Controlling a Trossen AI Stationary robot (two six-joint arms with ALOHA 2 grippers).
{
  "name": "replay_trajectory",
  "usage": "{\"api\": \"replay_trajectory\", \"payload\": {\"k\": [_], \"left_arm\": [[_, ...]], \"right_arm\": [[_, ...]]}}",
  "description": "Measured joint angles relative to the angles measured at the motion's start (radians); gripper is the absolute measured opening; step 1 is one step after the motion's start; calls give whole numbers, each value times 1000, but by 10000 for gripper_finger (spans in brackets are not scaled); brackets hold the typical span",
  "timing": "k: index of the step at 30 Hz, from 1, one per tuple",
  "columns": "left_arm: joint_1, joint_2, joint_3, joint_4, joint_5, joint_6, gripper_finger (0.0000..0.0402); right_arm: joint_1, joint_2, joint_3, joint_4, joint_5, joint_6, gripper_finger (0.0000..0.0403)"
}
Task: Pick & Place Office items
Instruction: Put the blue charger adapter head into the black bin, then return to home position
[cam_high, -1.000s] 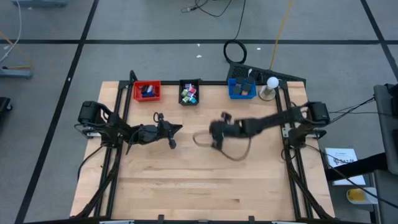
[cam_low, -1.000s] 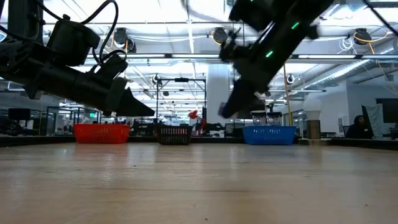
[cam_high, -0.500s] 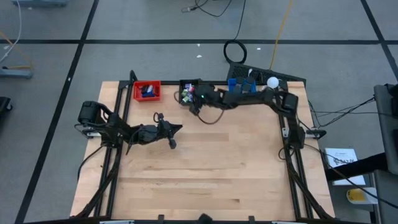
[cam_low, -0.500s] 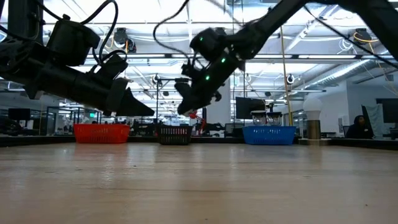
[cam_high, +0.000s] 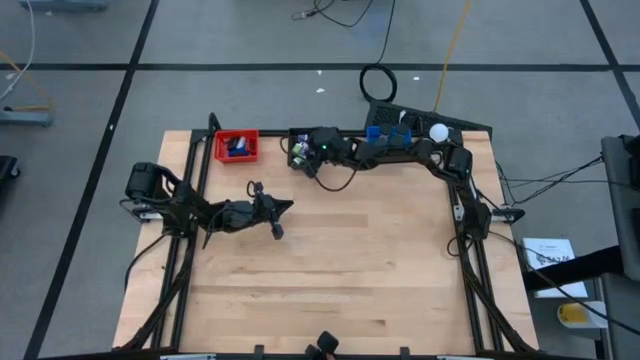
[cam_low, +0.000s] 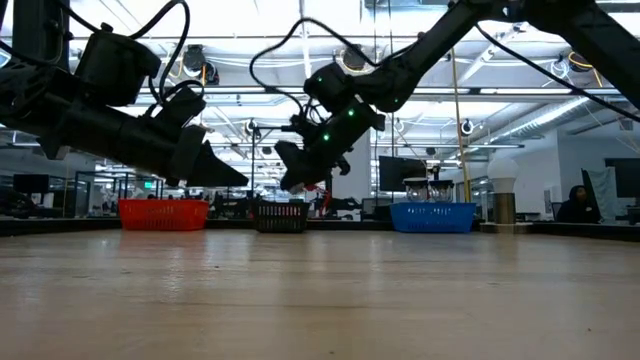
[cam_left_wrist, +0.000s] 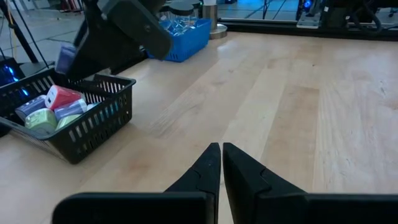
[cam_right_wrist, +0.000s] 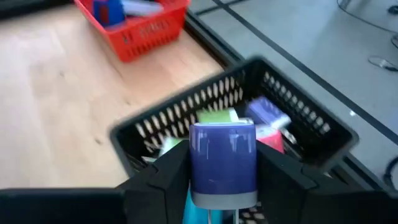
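My right gripper (cam_right_wrist: 222, 180) is over the black tray (cam_right_wrist: 305, 118), at the table's far edge, opening to let go of a purple-blue block (cam_right_wrist: 222, 158). In the high view the gripper (cam_high: 298, 152) covers part of that tray (cam_high: 305, 131). Green, purple, red and white office items (cam_left_wrist: 56, 106) lie inside the black tray. More items, blue and dark, lie in the red tray (cam_high: 237, 134). My left gripper (cam_left_wrist: 221, 155) is shut and holds nothing; it hangs above the table's left half (cam_high: 279, 218). My right gripper is letting go of the block at its two opposite side faces (cam_right_wrist: 194, 163) between its two fingers (cam_right_wrist: 163, 171). The fingers come from the table's right side, slanting down. The block sits upright, lifted clear above the tray's inside (cam_low: 296, 180).
The red tray (cam_low: 163, 213), the black tray (cam_low: 281, 215) and a blue tray (cam_low: 432, 216) stand in a row along the far edge. A white ball-shaped lamp (cam_high: 438, 132) is beside the blue tray. Bare wood fills the table's middle and near half (cam_high: 340, 270).
My right gripper has swung from the table's middle toward the far edge and leftward, carrying the block, and has slowed over the black tray. The move was quick at first, then nearly still.
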Motion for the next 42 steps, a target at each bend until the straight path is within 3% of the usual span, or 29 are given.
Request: {"api": "replay_trajectory", "payload": {"k": [12,23,29,35,42], "left_arm": [[0,0,0,0,0,-1,26],[0,0,0,0,9,-1,26],[0,0,0,-6,9,-2,26],[0,0,0,-17,9,-2,26],[0,0,0,-15,9,-4,26]], "right_arm": [[0,-1,0,4,3,0,154],[0,-1,0,3,3,0,204],[3,-43,-1,-9,3,-19,204],[17,-133,-11,-91,3,-61,151],[17,-318,-228,14,-4,-112,25]]}}
